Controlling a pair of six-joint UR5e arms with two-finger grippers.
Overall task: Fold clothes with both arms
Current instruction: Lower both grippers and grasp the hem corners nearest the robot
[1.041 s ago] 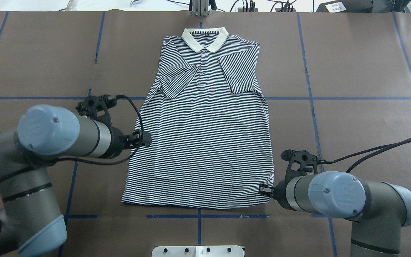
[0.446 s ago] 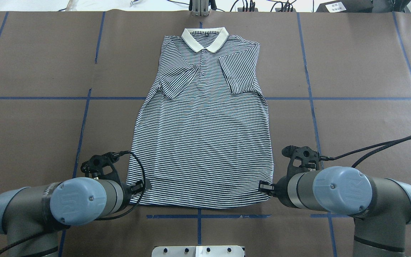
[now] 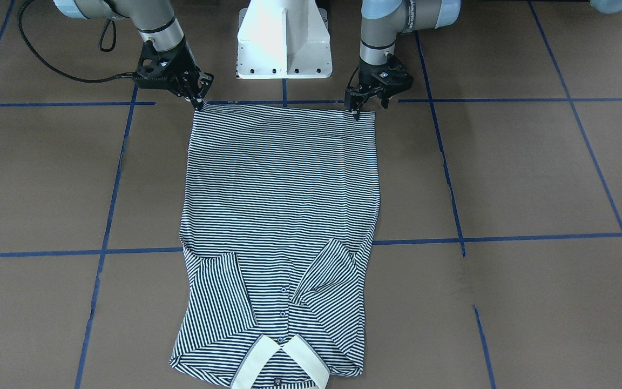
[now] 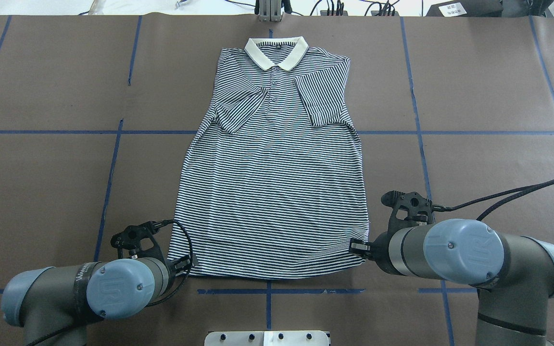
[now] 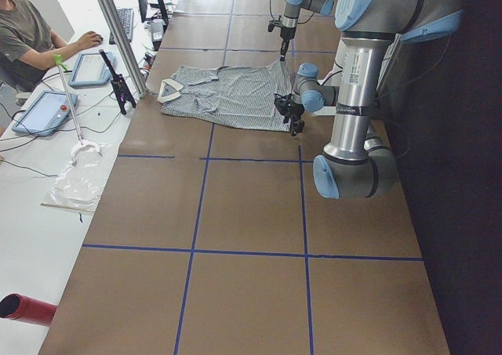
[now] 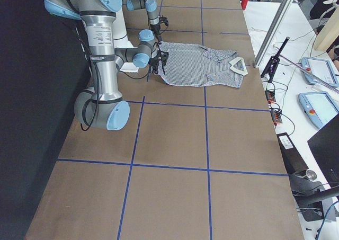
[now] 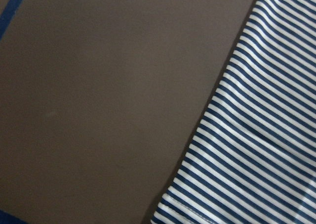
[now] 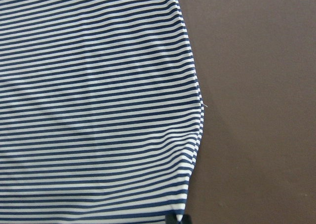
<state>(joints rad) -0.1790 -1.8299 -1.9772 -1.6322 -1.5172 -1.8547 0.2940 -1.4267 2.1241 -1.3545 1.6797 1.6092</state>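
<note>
At table point(image 4: 41, 168) centre the shirt point(image 4: 272, 192) lies flat, collar point(image 4: 277, 53) at 12 o'clock. Left gripper point(image 4: 188, 263) sits at its 7 o'clock, right gripper point(image 4: 355, 247) at 5 (finger spread unreadable); a one-layer pinch could skew the fold.

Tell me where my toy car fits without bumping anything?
Wide bare table lies either side of the polo shirt. It is crowded at its bottom hem, where the left gripper and right gripper sit at the corners.
</note>
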